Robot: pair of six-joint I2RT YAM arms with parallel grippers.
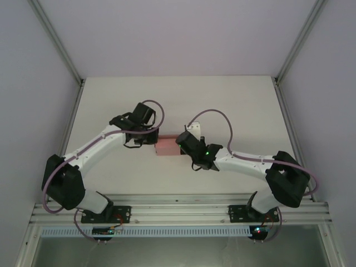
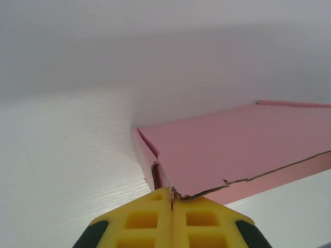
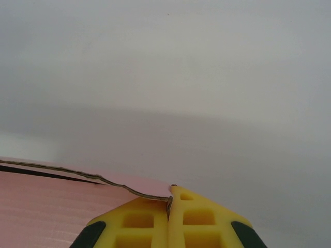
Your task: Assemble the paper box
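The pink paper box [image 1: 167, 147] lies in the middle of the white table, between my two grippers. In the left wrist view it is a low box [image 2: 243, 139] with a flat lid and a rough front edge. My left gripper [image 2: 171, 199] is shut, its yellow fingers [image 2: 139, 219] pinching the near corner of the lid. In the right wrist view the pink card [image 3: 51, 206] fills the lower left. My right gripper [image 3: 169, 201] is shut on the card's corner edge. From above, the left gripper [image 1: 150, 139] meets the box's left end and the right gripper [image 1: 182, 143] its right end.
The white table [image 1: 222, 105] stretches beyond the box toward the back wall. Metal frame posts [image 1: 67, 55] rise at the back corners. An aluminium rail [image 1: 178, 208] carries both arm bases at the near edge.
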